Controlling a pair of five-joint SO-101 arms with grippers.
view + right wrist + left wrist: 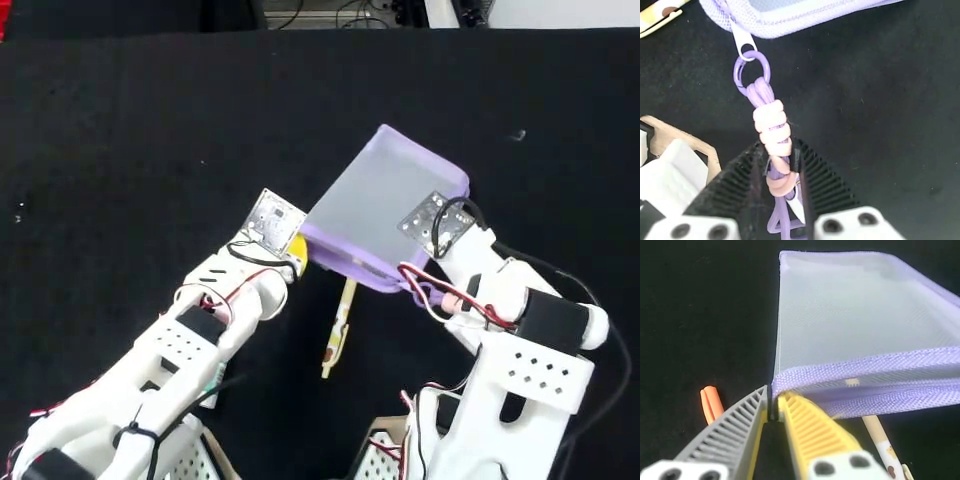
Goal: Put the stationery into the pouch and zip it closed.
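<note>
high view puts the pouch (385, 205) in the middle of the desk (120, 150), between the two arms, with a pen (338, 330) lying outside it, its far end tucked just under the zip edge. the left arm (200, 330) has its jaws pressed on the pouch's near left corner, at one end of that edge; the right arm (520, 340) has its jaws pinching the braided cord (771, 125) that hangs from the slider (743, 42) at the other corner. whether the zip is shut i cannot tell, but with the pen out — and an orange piece (710, 402) on the desk beside the left jaws — the step looks like running the slider to open the mouth. to do it well: hold the left pinch firm as an anchor, keep the cord taut, and pull along the zip line rather than up, so the fabric does not bunch. the zip edge faces the arms and the closed end points away to the far right; the pen's long axis runs from that edge back toward the arms.
</note>
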